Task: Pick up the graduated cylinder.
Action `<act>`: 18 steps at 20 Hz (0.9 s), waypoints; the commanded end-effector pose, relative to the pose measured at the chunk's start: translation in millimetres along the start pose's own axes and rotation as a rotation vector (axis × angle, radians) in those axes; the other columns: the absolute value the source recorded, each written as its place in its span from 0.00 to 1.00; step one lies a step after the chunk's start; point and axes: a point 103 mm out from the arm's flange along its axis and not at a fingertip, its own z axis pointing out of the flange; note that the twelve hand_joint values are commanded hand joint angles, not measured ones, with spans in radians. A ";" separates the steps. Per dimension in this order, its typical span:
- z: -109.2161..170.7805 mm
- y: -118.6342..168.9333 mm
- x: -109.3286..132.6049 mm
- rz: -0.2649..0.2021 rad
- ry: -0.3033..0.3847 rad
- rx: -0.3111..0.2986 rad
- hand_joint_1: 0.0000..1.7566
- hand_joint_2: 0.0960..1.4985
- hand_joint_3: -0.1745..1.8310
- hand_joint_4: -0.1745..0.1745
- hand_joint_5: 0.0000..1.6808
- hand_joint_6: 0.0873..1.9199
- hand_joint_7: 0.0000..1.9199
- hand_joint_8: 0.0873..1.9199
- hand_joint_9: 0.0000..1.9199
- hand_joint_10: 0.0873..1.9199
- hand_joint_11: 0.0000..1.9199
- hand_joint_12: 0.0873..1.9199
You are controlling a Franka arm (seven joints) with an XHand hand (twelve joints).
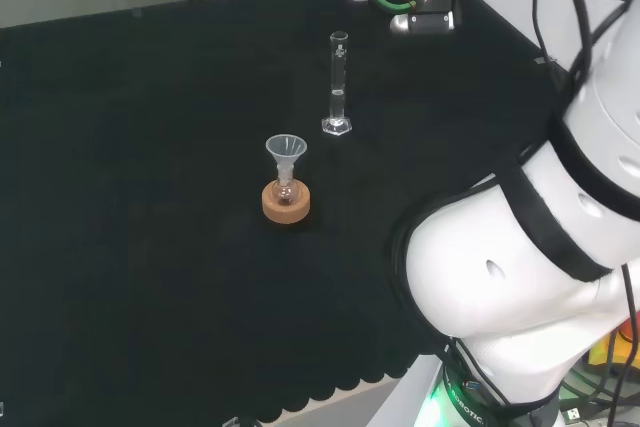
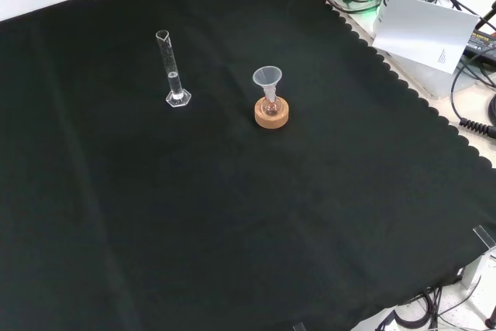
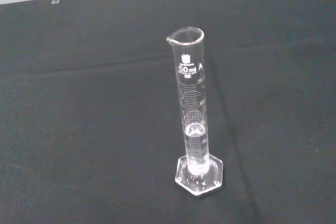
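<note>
— Hand condition?
— Cannot tell whether spread or closed. Black-and-white part taken for the hand [image 1: 428,2], noted in head view above the far edge of the black cloth [image 1: 150,167]. Well apart from the task's item and not clamped on it.

— Location of the graduated cylinder [image 1: 339,82]?
— Stands upright on its hexagonal foot, alone on bare cloth. In head view, beyond and slightly right of the funnel [image 1: 286,150]; in front view, left of it. Nothing touching. Seems to hold a little clear liquid low in the tube, per wrist view.

— Neighbouring ware?
— Small round flask [image 1: 286,191] seated in a cork ring [image 1: 286,204], funnel resting in its neck. Near the cylinder but clear of it, with a bare gap between.

— Reason for the layout, as judged?
— Ring presumably there to keep the round flask from rolling. Cylinder presumably kept apart to allow a side approach without knocking the funnel. Wrist view centred on the tube, suggesting alignment for a reach.

— Stage of task?
— Approach only; pick-up not yet done.

— Risks?
— Tall and narrow over a small foot: likely to tip if struck high before enclosure. Recommend gripping at mid-tube and lifting straight up, keeping the liquid level.
</note>
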 end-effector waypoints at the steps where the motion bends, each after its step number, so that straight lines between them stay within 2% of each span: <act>1: 20.5 36.3 -29.4 0.019 0.060 -0.038 0.25 0.72 0.22 0.39 0.18 0.00 0.07 0.27 0.16 0.31 0.10 0.70; 5: 38.7 48.5 -34.7 -0.001 0.086 -0.020 0.28 0.71 0.22 0.38 0.19 0.00 0.08 0.28 0.18 0.31 0.11 0.69; 7: 45.8 54.1 -35.1 0.005 0.093 -0.020 0.29 0.70 0.23 0.37 0.19 0.00 0.09 0.28 0.19 0.31 0.12 0.69; 13: 58.1 68.4 -41.0 -0.041 0.129 -0.026 0.32 0.68 0.23 0.35 0.19 0.00 0.10 0.30 0.21 0.31 0.13 0.69; 18: 71.4 72.8 -45.7 -0.055 0.146 -0.002 0.40 0.61 0.25 0.34 0.21 0.00 0.12 0.31 0.23 0.31 0.13 0.69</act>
